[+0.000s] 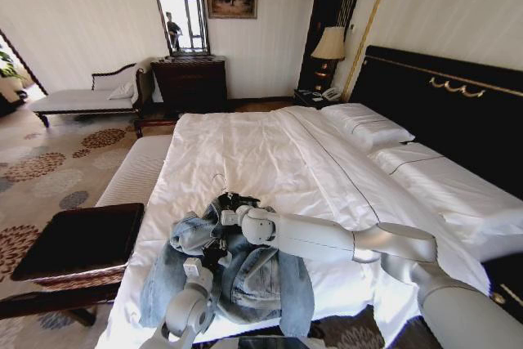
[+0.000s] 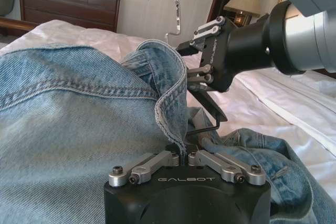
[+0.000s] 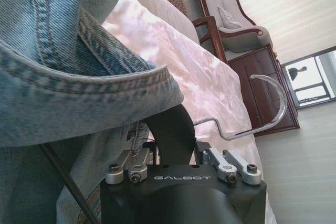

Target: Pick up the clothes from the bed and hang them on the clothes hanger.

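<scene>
Lying crumpled near the foot of the bed (image 1: pixel 270 153), the denim jacket (image 1: pixel 245 279) is a faded light-blue garment with heavy double-stitched seams and a folded, rolled collar edge; it rests on the smooth white duvet (image 1: pixel 253 149), which shows only shallow creases. Two white pillows (image 1: pixel 368 127) lie flat against the tall black headboard (image 1: pixel 441 104).

The clothes hanger (image 1: pixel 231 200) sits at the jacket's upper end. Its thin silver wire hook (image 2: pixel 167 4) curves upward clear of the fabric, and its slim black arm (image 2: pixel 207 114) angles down into the denim.

The left gripper (image 2: pixel 184 157) is clenched on a stitched hem of the jacket; the left wrist view shows the seam running straight down between the two closed metal linkages. The right gripper (image 3: pixel 170 153) is clamped on the hanger's black neck (the dark curved bar rises between its jaws, with the wire hook (image 3: pixel 252 114) just beyond). The right gripper (image 2: pixel 207 59) also appears in the left wrist view, close above the denim.

The head view gives the wider layout: a dark wood bench (image 1: pixel 82 243) beside the bed on the robot's left, a patterned carpet (image 1: pixel 41 161), and a dark wood dresser (image 1: pixel 189 83) against the far wall.
</scene>
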You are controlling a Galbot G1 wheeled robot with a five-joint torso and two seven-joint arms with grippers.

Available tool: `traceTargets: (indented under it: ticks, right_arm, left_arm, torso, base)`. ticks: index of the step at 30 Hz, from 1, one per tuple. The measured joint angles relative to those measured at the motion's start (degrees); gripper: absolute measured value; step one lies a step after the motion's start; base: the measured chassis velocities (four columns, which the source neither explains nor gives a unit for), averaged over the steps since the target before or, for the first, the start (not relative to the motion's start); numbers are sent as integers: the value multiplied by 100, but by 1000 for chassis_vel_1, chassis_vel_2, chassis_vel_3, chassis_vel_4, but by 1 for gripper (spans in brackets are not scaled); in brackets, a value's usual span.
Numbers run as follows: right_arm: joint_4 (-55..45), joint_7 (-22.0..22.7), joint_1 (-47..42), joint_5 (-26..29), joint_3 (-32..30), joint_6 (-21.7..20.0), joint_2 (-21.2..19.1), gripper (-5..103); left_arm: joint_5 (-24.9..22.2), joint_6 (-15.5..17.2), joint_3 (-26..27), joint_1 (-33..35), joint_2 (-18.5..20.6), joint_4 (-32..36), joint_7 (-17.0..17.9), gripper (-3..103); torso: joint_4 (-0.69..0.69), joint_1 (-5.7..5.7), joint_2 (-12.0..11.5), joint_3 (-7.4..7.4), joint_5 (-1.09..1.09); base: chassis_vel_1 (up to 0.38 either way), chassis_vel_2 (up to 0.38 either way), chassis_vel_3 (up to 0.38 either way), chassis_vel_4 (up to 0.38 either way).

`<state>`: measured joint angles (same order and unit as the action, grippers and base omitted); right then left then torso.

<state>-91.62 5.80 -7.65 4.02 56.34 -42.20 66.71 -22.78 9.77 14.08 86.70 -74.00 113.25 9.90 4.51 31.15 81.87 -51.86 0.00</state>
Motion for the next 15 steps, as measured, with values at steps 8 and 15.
traceTargets:
  ticks: [8,15]
  right_arm:
    - [8,164,-148,14,-151,6,20,35]
    - [36,280,-252,17,-274,7,113,35]
  left_arm:
    - [-62,7,84,226,50,96,-68,18]
    - [76,21,247,481,115,238,-127,39]
  torso:
    - [-1,0,1,0,-1]
    - [-1,0,1,0,-1]
  base:
    - [0,0,0,0]
    - [0,0,0,0]
